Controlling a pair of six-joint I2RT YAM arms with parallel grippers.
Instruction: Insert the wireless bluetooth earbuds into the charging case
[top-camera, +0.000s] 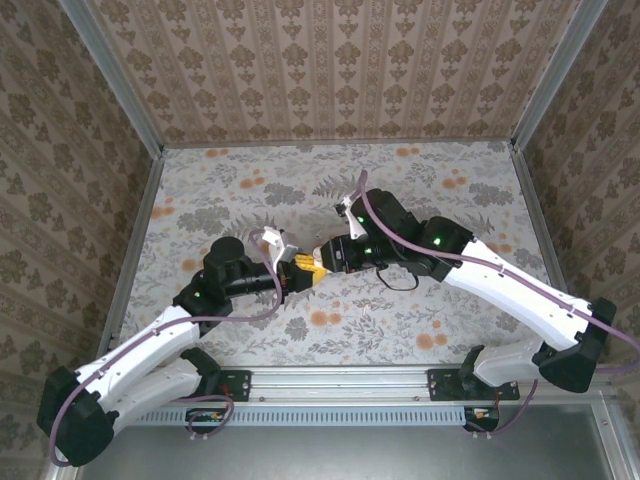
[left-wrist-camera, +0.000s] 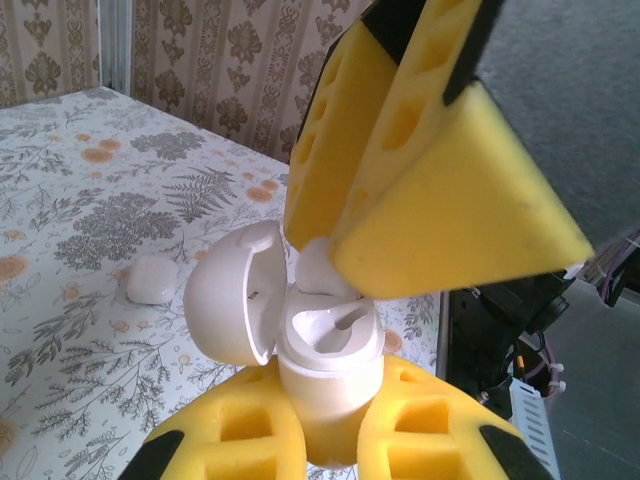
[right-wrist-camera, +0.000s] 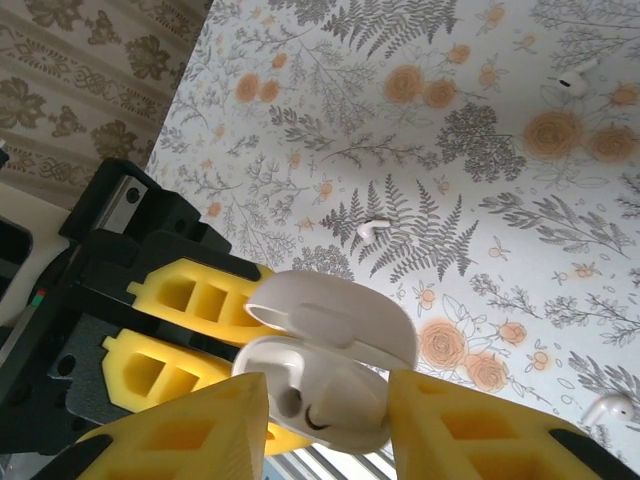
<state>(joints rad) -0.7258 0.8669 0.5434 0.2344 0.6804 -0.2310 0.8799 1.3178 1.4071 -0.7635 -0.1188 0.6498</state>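
Closest to me, my left gripper (left-wrist-camera: 328, 405) pinches the bottom of one open white charging case (right-wrist-camera: 335, 320), and my right gripper (right-wrist-camera: 325, 410) has its jaws spread a little at the open top. Past that, on the flowery table (top-camera: 250, 170), I count three loose buds, a near earbud (right-wrist-camera: 375, 228) at 12 o'clock from the case, a far earbud (right-wrist-camera: 580, 75) at 1 o'clock and another at 3 o'clock, plus one small white pebble (left-wrist-camera: 150, 280) at 9 o'clock in my left wrist view. Farthest off, patterned walls (top-camera: 340, 70) stand on three sides.

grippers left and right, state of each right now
Left gripper: shut on the open white pebble-shaped plastic charging case.
Right gripper: jaws slightly parted over that case's opening; opening, not gripping.
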